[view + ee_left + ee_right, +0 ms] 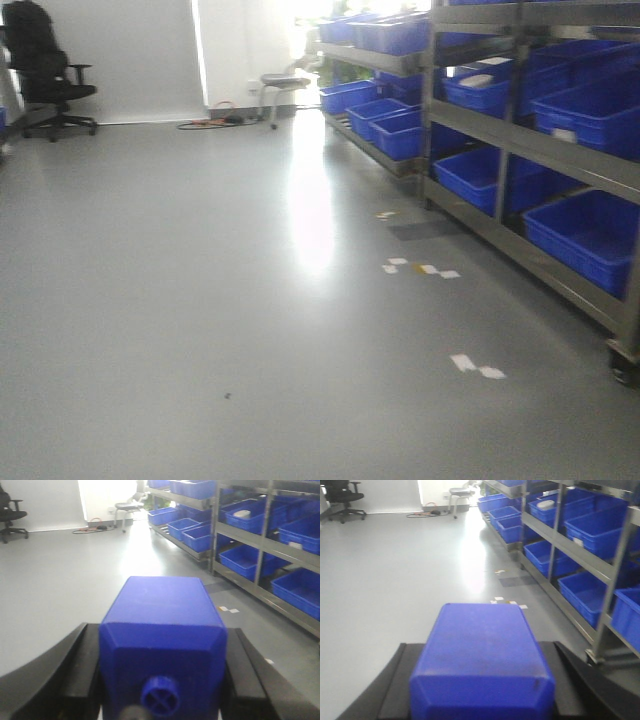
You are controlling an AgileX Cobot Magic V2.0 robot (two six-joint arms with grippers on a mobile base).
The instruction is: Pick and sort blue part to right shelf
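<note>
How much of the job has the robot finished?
Picking looks done: the left gripper holds a blue block with a round knob, the right gripper another blue block. In hand: getting to the shelf, which stands off to the right. Left: putting a block into one of its blue bins.

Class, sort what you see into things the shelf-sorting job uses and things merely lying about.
Job: blue part, right gripper holding it, shelf, bins.
Lying about: chair, stool, cables, floor markers.
Also for the job: knobbed block in left gripper.
</note>
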